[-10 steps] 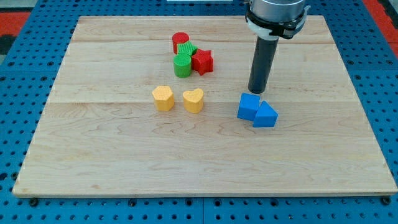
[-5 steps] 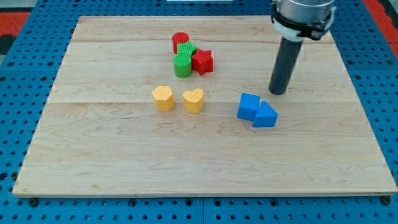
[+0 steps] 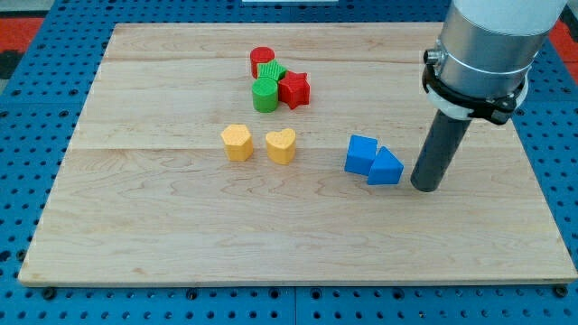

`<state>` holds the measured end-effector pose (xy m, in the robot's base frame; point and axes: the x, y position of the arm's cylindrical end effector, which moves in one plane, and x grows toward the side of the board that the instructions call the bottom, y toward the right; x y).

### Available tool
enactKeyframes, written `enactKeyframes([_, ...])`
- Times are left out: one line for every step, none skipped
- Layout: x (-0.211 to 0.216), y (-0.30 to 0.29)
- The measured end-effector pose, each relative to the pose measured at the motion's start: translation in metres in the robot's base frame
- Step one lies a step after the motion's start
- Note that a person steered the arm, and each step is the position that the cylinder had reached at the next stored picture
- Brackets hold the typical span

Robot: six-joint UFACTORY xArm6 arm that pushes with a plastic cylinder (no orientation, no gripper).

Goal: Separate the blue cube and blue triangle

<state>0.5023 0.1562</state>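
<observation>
The blue cube point(image 3: 361, 154) and the blue triangle point(image 3: 386, 168) sit touching each other right of the board's middle, cube on the left, triangle on the right. My tip point(image 3: 426, 188) rests on the board just right of the blue triangle, a small gap from it.
A red cylinder point(image 3: 262, 60), two green blocks point(image 3: 265, 92) and a red star point(image 3: 294, 88) cluster near the view's top. A yellow hexagon-like block point(image 3: 237, 143) and a yellow heart point(image 3: 281, 145) sit left of the blue pair. The wooden board point(image 3: 135, 235) has blue pegboard around it.
My tip has swung from behind the blue cube, around to the right, to the right side of the blue triangle. The blocks have not moved.
</observation>
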Motion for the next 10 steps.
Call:
enactKeyframes([0.0,0.017])
enactKeyframes([0.014,0.071])
enactKeyframes([0.022,0.034])
enactKeyframes([0.002,-0.027])
enactKeyframes([-0.015,-0.069])
enactKeyframes([-0.015,-0.069])
enactKeyframes([-0.015,-0.069])
enactKeyframes([-0.036,-0.032])
enactKeyframes([-0.074,-0.01])
enactKeyframes([-0.073,-0.001])
